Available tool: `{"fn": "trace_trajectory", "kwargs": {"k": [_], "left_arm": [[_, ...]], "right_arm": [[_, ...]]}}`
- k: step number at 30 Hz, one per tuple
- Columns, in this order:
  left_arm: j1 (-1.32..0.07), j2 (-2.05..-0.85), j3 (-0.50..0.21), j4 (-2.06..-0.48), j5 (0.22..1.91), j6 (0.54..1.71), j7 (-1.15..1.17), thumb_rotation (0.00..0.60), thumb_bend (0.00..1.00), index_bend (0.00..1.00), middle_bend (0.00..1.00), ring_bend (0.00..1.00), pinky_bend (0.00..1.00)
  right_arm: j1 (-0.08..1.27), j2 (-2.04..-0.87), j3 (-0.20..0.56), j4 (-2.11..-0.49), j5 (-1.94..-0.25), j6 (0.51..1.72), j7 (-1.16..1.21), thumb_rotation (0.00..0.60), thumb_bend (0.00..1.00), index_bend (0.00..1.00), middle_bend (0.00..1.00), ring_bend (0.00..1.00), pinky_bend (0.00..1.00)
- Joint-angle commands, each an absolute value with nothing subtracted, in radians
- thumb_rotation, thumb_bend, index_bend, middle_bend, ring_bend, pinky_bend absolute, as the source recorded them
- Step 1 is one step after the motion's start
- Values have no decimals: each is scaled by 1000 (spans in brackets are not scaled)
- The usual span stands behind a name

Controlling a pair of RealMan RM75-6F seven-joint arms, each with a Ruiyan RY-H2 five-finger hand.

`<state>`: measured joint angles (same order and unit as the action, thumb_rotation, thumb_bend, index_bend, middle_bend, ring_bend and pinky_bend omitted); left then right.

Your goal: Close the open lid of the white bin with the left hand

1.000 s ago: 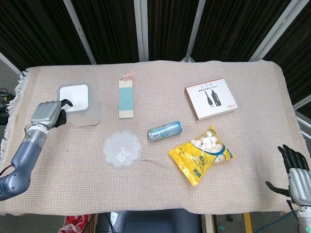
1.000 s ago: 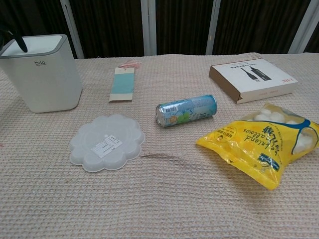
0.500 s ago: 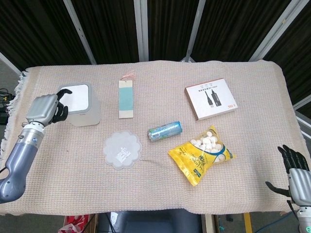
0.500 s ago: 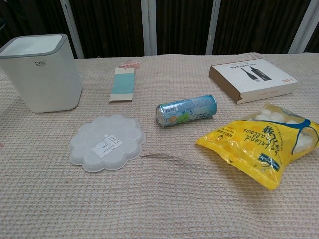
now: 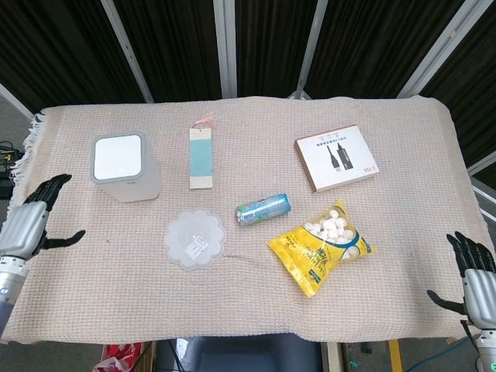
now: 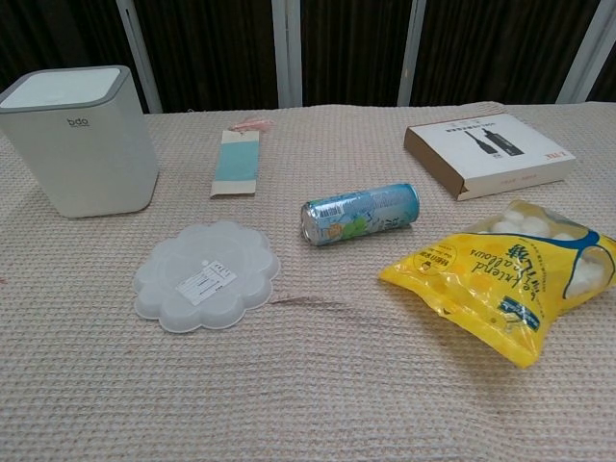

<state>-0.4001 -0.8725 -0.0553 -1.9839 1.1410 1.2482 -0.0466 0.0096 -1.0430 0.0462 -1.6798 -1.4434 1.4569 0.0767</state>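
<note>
Left robot hand [image 5: 31,221] has withdrawn from the bin [image 5: 124,167] to the counter's near-left edge, fingers spread, holding nothing. Bin sits far left, lid apparently flat shut. Right robot hand [image 5: 474,271] idle, open.

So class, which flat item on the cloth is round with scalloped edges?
The translucent scalloped plastic lid, lying in front of the white bin; the box and card are rectangular.

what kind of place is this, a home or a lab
Likely a lab test bench: a cloth-covered table against black curtains, with unrelated props such as a white bin, drink can and snack bag.
</note>
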Motion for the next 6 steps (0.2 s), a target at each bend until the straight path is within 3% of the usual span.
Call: {"fn": "trace_trajectory", "kwargs": {"k": [1, 6], "left_arm": [[-316, -917, 29, -1887, 1270, 1321, -62, 600, 152, 0, 0, 0, 16], [-244, -1004, 66, -1757, 1366, 1429, 43, 600, 76, 0, 0, 0, 0]], "right_arm": [[11, -1046, 48, -1675, -1444, 1459, 68, 600, 152, 0, 0, 0, 0], [12, -1049, 49, -1669, -1454, 1469, 45, 600, 152, 0, 0, 0, 0]]}}
